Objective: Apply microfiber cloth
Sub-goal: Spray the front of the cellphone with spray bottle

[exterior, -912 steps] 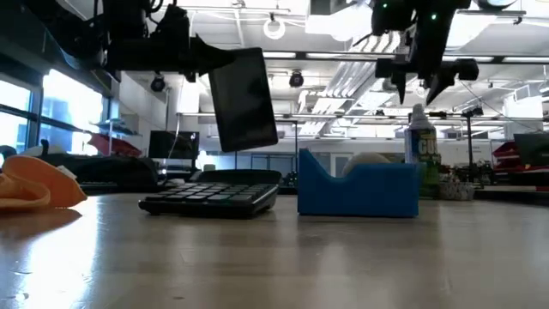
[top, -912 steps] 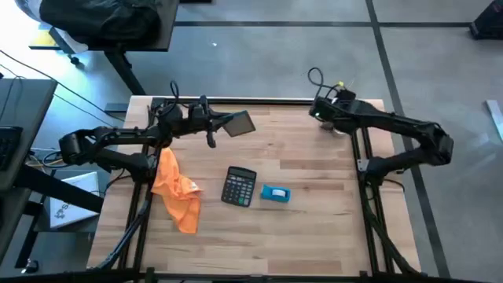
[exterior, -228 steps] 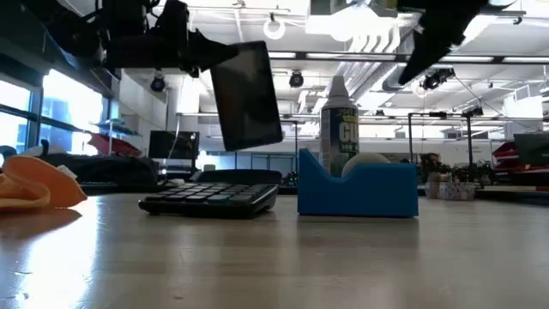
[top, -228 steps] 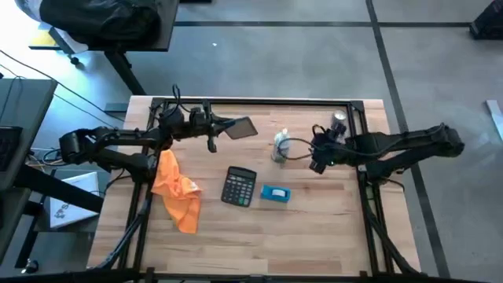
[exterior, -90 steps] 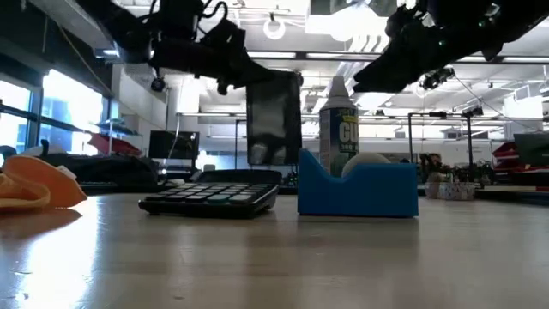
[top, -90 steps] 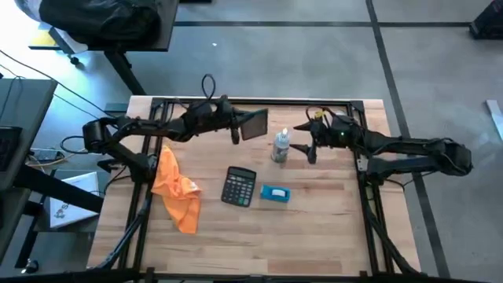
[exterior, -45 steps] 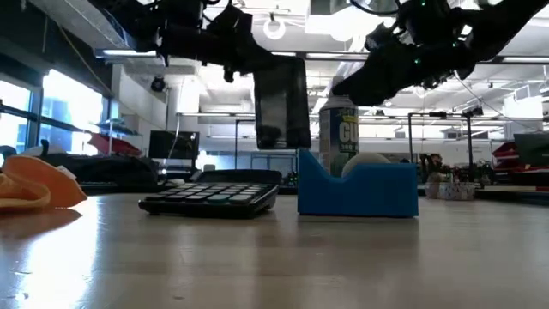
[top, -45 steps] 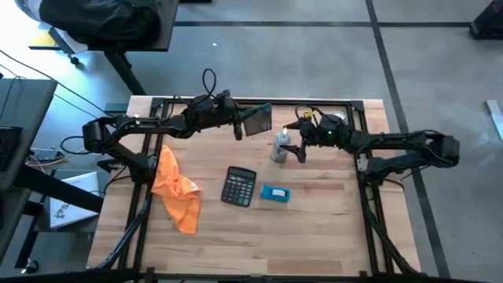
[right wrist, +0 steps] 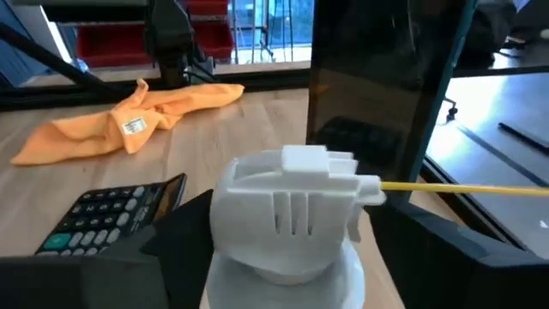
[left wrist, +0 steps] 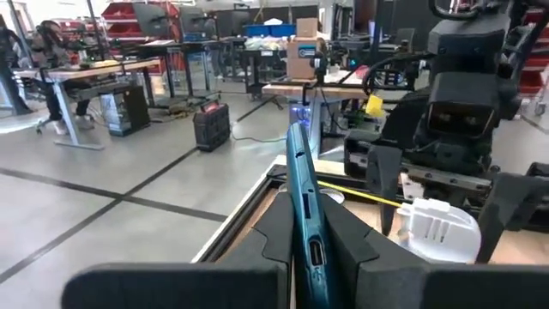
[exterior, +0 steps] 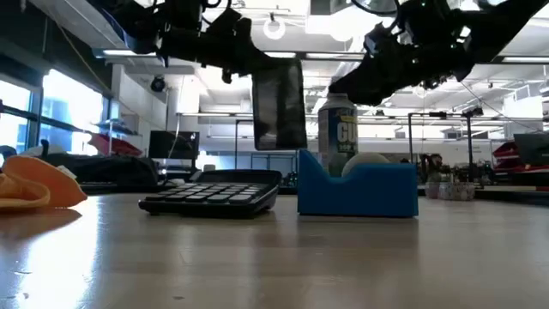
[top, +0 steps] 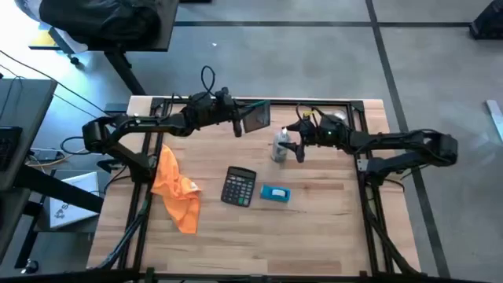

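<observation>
Microfiber cloth is lying crumpled on the table's left side. Left gripper is clamping a teal tablet aloft mid-table. Right gripper is sitting with jaws apart around a spray bottle.

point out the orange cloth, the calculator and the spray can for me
microfiber cloth (top: 176, 191), high view, middle of the orange fabric.
calculator (top: 239, 187), high view, on the keypad.
spray can (exterior: 338, 137), low view, on the label of the can body, behind the blue box.
</observation>
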`<state>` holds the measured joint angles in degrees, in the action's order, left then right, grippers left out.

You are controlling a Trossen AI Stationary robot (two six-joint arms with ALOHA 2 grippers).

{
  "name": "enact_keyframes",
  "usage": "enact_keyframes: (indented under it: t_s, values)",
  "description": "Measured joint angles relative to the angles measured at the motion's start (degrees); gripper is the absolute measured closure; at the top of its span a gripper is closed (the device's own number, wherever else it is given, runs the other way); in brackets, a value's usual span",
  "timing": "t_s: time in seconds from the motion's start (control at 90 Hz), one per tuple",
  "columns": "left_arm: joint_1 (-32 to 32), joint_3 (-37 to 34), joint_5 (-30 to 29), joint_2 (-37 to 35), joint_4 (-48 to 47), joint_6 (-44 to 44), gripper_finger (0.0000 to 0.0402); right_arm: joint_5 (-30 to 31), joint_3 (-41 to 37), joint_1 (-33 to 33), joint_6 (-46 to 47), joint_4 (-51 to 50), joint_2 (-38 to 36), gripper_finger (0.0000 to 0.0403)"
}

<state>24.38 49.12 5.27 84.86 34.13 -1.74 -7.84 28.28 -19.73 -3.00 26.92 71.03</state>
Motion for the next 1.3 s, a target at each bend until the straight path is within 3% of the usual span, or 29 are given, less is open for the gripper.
enact_keyframes:
  t_s: [0.356, 0.744, 1.078, 1.3]
  values:
    - [-0.02, 0.00, 3.04, 0.00, 0.17, -0.37, 0.0392, 2.31, -2.20, 1.01, 4.30, 6.77, 1.39, 0.0182]
    - [-0.02, 0.00, 3.39, 0.00, 2.03, -0.05, 0.0392, 10.45, -2.17, 4.11, 2.26, 7.63, 1.26, 0.0115]
    - [-0.08, 3.23, 6.74, 4.24, 2.30, 1.09, 0.0392, 7.61, -2.15, 4.15, 4.30, 10.45, 1.32, 0.0111]
    - [0.04, 8.06, 10.84, 10.60, 2.16, 1.01, 0.0392, 6.15, -2.13, 4.27, 7.03, 10.55, 1.32, 0.0136]
